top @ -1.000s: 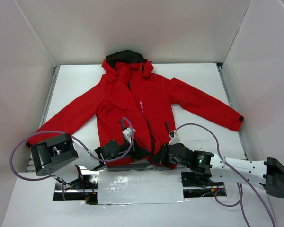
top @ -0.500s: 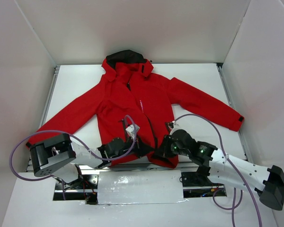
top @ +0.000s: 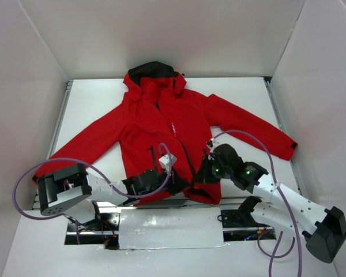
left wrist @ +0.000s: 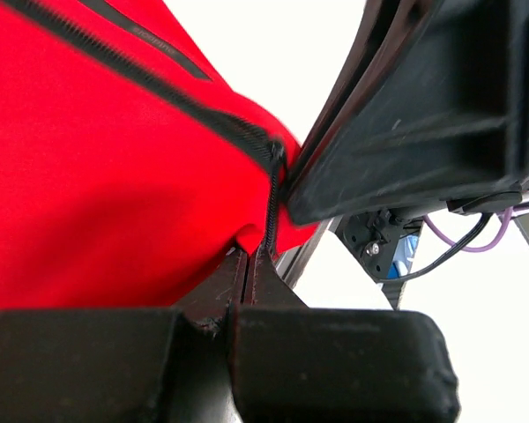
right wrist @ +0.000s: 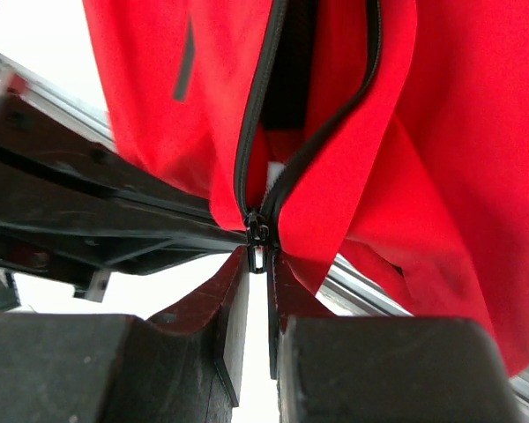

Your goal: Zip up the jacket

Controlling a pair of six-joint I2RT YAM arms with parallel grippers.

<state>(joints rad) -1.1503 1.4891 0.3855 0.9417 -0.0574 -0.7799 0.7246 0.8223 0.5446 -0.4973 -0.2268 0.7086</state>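
R pincer (right wrist: 257, 264) on jacket (right wrist: 441, 176) zip (right wrist: 258, 234); chest print (top: 172, 128) prob. unreadable

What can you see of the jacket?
The jacket is bright red, smooth fabric, lying front-up, sleeves spread, black-lined hood farthest from the arms. Its front zipper is open, joined only at the hem, where the right hand pinches the slider. The left hand clamps the hem beside it.

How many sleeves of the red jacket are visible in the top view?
2. One sleeve lies spread toward the lower left of the view; the other sleeve stretches to the right, its cuff showing. None seems hidden.
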